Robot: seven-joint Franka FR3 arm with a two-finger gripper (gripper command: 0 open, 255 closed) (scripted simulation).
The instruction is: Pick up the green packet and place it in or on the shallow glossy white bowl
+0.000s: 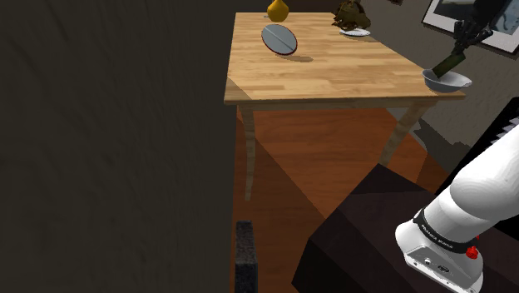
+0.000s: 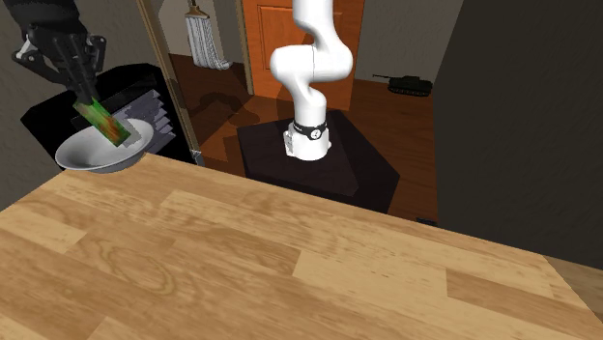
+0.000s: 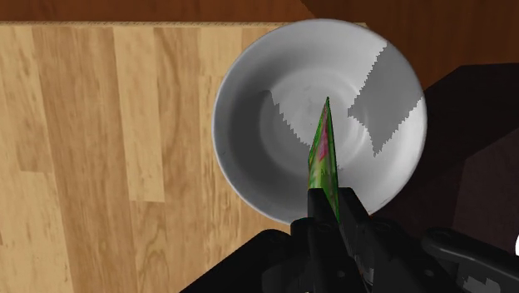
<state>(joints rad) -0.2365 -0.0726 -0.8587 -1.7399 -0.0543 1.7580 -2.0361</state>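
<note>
Black fingers [image 3: 314,218] of the gripper [image 3: 331,204] pinch the upper end of the packet [image 3: 324,154], a thin green sachet with pink and red print, seen edge-on in the wrist view. The packet hangs slanted from the gripper, its free end pointing down into the bowl [image 3: 249,141], a shallow white dish. In the second exterior view the gripper [image 2: 70,60] stands above the bowl [image 2: 82,155] and the packet [image 2: 104,121] reaches down to about rim level; whether it touches the bowl's inside cannot be told. The bowl sits at a corner of the wooden counter [image 3: 100,150], on the side nearest the stand [image 2: 319,164]. In the shoulder view the gripper [image 1: 464,40], packet [image 1: 447,63] and bowl [image 1: 447,81] are at the counter's [image 1: 333,71] right corner. Well apart, toward the far edge, are a tilted grey disc [image 1: 279,39], a yellow vase [image 1: 278,10] and a dark object on a small white plate [image 1: 358,32]. The white arm [image 2: 309,63] rises from the dark stand on an orange-brown floor, where a toy tank [image 2: 411,85] lies.
</note>
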